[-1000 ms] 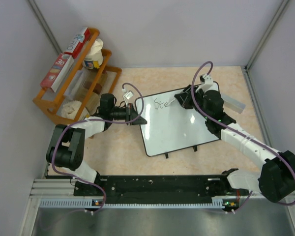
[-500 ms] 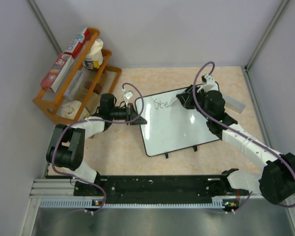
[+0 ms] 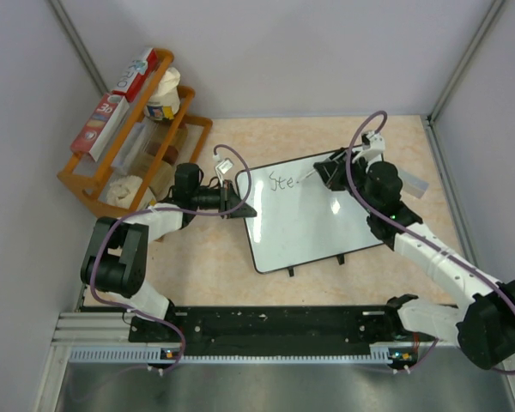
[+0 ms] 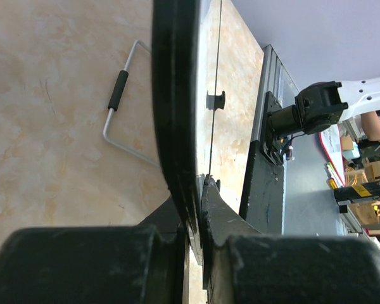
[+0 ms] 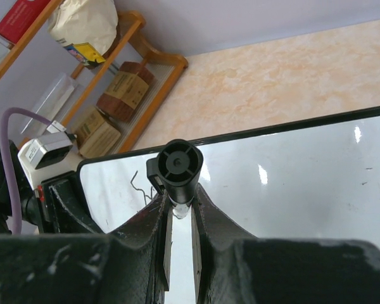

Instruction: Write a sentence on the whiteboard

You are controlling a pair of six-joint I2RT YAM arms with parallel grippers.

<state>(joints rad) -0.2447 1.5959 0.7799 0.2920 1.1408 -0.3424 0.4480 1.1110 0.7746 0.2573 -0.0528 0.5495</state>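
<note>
The whiteboard (image 3: 313, 215) lies tilted on the table, white with a thin black rim and black clips on its near edge. Dark marker letters reading "Ste" (image 3: 281, 182) stand near its far left corner; the rest of the sentence does not show. My right gripper (image 3: 328, 172) is shut on a marker (image 5: 178, 168) with a black cap end, its tip at the board right of the letters. The board also shows in the right wrist view (image 5: 291, 171). My left gripper (image 3: 239, 202) is shut on the board's left rim (image 4: 177, 114), seen edge-on in the left wrist view.
An orange wooden rack (image 3: 120, 163) with boxes and bags stands at the far left. A small grey flat bar (image 3: 409, 180) lies right of the board. A bent wire stand is attached to the back of the board.
My right gripper has moved to the right along the board's far edge with the marker. The left arm and the board have not moved.
</note>
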